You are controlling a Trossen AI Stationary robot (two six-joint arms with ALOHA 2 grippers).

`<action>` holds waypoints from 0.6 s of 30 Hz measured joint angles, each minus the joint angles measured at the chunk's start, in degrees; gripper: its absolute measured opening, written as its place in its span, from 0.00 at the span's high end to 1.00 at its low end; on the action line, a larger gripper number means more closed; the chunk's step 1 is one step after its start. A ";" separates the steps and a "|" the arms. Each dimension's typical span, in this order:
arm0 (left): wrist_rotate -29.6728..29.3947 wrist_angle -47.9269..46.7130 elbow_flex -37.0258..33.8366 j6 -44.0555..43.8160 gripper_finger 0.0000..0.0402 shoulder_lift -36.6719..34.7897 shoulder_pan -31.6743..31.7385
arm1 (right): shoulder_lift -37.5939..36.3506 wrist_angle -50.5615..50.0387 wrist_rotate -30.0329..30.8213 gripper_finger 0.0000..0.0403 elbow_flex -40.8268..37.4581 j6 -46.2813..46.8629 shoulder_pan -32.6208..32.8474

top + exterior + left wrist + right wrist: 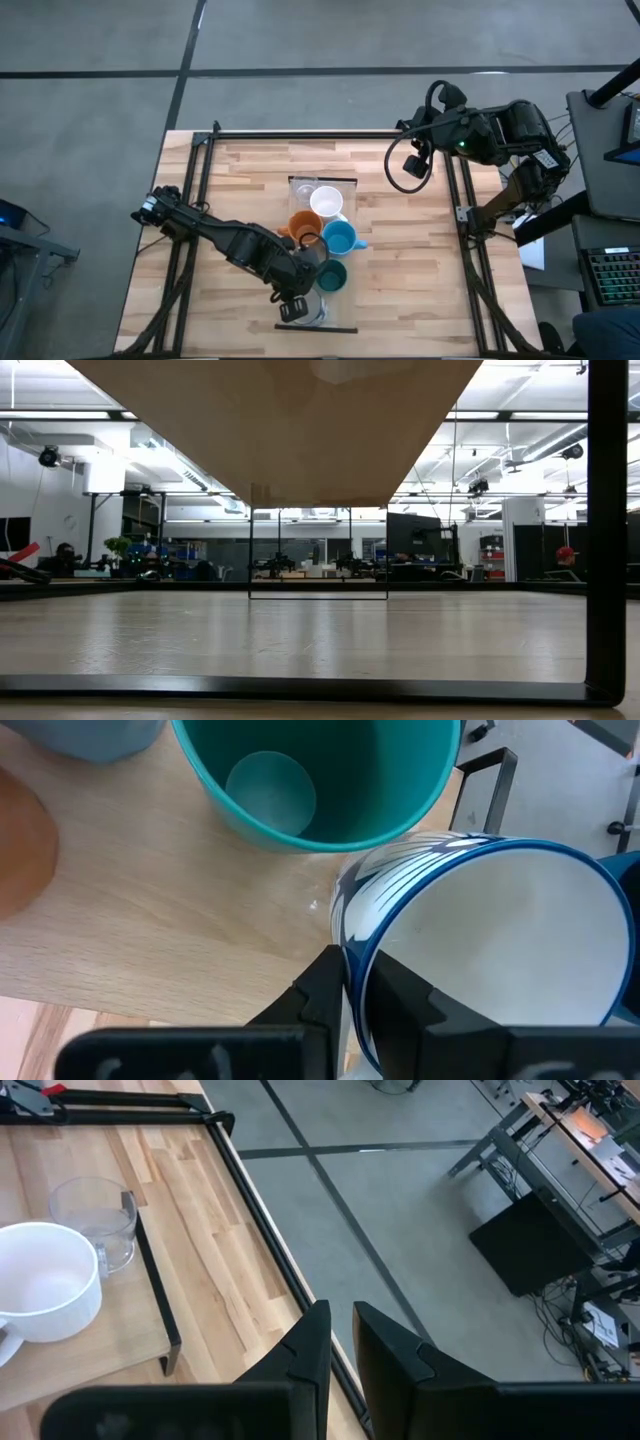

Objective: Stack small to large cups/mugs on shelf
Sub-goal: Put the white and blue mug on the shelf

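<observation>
The shelf [346,300] runs from far to near in the middle of the table. On it stand a clear glass [303,188], a white mug [326,201], an orange mug [304,227], a light blue mug [340,238] and a dark green cup [310,780]. At the shelf's near end, my left gripper [297,300] is shut on a white mug with a blue rim and stripes [500,940]. My right gripper [342,1325] hangs shut over the table's far right edge, holding nothing. The low view shows neither cups nor grippers. My left gripper pinches the striped mug's wall at the rim [355,955], one finger [400,1000] inside the mug and one [318,990] outside. The fingers slant down from the table's left. The mug's mouth faces the wrist camera. Its base is hidden, so whether it rests on the shelf I cannot tell.
The dark green cup stands close beside the held mug, on its far side. A black metal frame [300,133] runs along the table's edges. The shelf's dark end strip [485,790] lies just on the near side of the held mug.
</observation>
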 joint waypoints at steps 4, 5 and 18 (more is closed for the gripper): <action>0.22 0.00 0.00 0.00 0.94 -0.04 0.00 | 0.00 0.00 0.00 0.90 0.00 0.01 0.00; 0.22 0.00 0.00 0.00 0.94 -0.04 0.00 | 0.00 0.00 0.00 0.90 0.00 0.00 0.00; 0.32 0.02 0.00 0.50 0.94 -0.10 0.08 | 0.00 0.00 0.00 0.90 0.00 0.15 0.00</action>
